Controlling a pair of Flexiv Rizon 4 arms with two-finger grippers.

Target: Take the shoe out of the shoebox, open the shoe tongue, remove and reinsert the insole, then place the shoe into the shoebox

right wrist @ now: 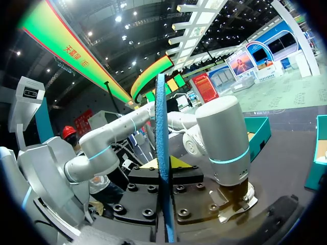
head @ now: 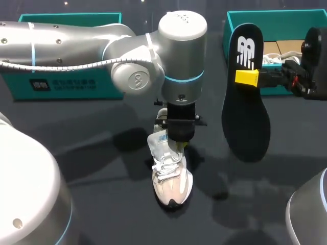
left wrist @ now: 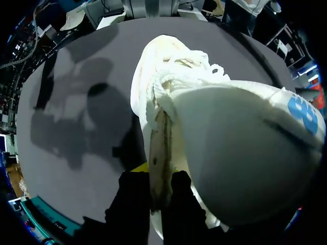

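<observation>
— So, how do the arms stand?
— My left arm (head: 92, 48) comes in from the left and drops straight down at mid-table. The left gripper (head: 179, 145) is pinched onto the tongue edge of the white-and-beige laced sneaker (head: 171, 178). The right gripper (head: 247, 77) is clamped on the black foam insole (head: 245, 122), held upright in the air before the teal cardboard shoebox (head: 276, 19).
— And the sneaker's heading?
— It stands on the dark table (head: 92, 153), toe toward the near edge, heel away, long axis running near to far.
</observation>
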